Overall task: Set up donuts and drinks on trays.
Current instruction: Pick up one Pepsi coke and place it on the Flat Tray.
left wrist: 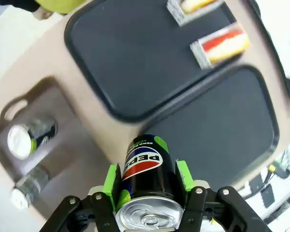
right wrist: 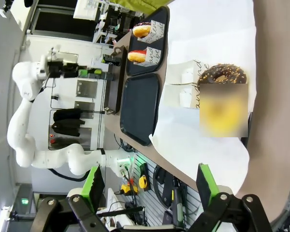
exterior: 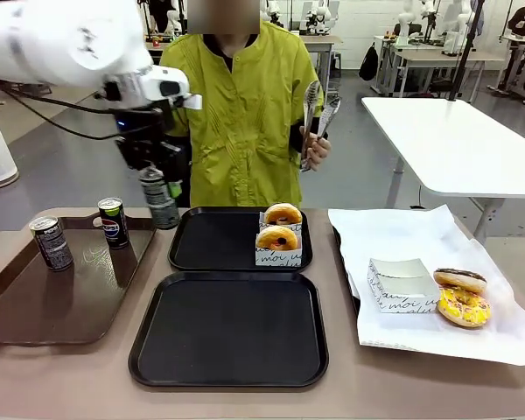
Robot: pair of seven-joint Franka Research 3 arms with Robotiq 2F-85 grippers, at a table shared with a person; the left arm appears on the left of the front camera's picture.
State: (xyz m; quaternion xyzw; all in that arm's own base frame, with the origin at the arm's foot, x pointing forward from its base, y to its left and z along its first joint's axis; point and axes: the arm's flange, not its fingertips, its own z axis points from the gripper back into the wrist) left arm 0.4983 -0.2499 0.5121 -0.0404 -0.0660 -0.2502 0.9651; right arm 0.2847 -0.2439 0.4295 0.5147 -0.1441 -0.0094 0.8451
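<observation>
A: Left gripper [left wrist: 147,180] clamps a Pepsi can [left wrist: 143,162]; we see it held aloft between brown tray [exterior: 35,306] and far black tray [exterior: 214,241].
B: Right gripper [right wrist: 150,182]?
A: We note jaws spread, empty.

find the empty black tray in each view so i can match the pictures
front view: empty black tray at bottom centre.
left wrist view: right half, beyond the Pepsi can in the left claw.
right wrist view: centre, turned on end.
shared landmark: the two boxed donuts on the second black tray beside it.
</observation>
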